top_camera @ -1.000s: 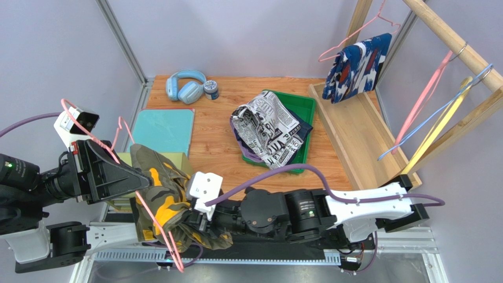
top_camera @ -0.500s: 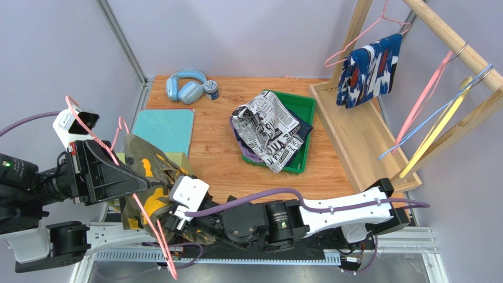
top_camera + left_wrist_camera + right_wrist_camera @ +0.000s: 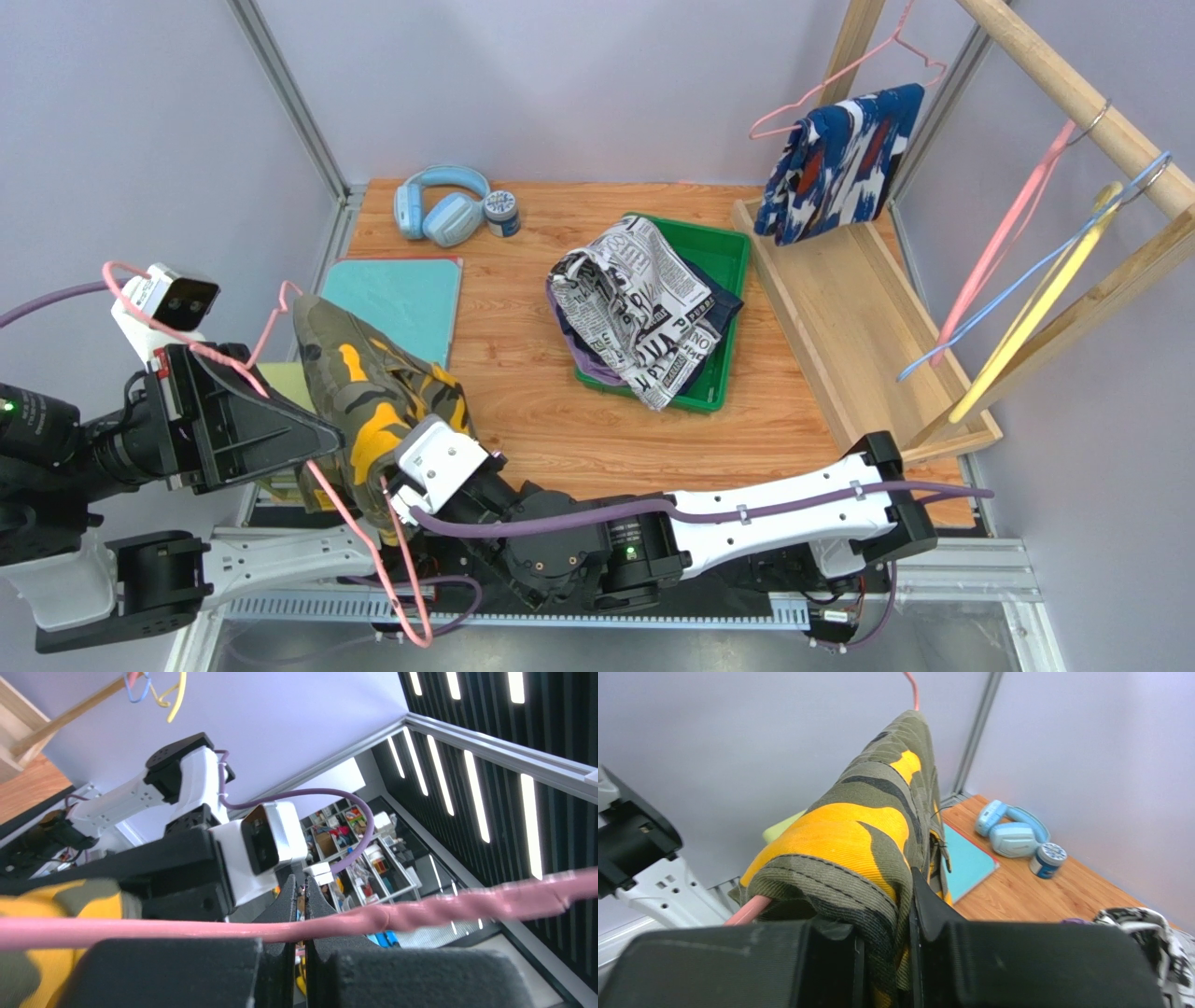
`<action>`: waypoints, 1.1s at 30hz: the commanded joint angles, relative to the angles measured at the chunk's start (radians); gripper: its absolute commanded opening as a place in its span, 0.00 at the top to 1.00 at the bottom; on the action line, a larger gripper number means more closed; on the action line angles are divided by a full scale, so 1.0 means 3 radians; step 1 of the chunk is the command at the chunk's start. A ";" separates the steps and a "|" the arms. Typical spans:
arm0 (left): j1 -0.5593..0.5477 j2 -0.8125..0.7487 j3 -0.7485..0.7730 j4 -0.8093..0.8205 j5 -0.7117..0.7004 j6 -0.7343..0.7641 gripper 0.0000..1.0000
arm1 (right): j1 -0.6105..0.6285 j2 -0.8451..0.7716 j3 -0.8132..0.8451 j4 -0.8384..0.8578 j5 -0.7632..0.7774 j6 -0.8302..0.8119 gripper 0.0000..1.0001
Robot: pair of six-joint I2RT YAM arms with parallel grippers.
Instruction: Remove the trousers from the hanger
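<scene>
At the lower left of the overhead view, the left hand [image 3: 300,910] stays clamped on the pink hanger [image 3: 449,906], now swung further left. The camouflage trousers [image 3: 368,399] still drape over it. The right hand [image 3: 885,931] has reached across and re-closed on their fold, likely ready to pull them off.

My left arm [image 3: 84,434] reaches in low, its tool [image 3: 303,938] squeezed tight on the pink hanger [image 3: 435,906]. My right arm [image 3: 758,504] stretches far across toward it, its tool [image 3: 908,952] pinching the camouflage trousers [image 3: 836,833].
</scene>
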 commanded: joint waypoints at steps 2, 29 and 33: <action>-0.0008 -0.0274 0.0122 -0.0295 -0.0435 0.0206 1.00 | 0.0130 -0.0338 0.0081 0.0114 0.0518 -0.0121 1.00; -0.0202 -0.0131 0.0107 -0.1135 -0.0584 0.0543 1.00 | 0.0146 -0.0134 0.0940 0.0037 0.0151 -0.0884 1.00; -0.0202 -0.0157 -0.0031 -0.1354 -0.0727 0.0589 1.00 | -0.0002 -0.0317 0.0920 0.0143 0.0043 -0.0944 1.00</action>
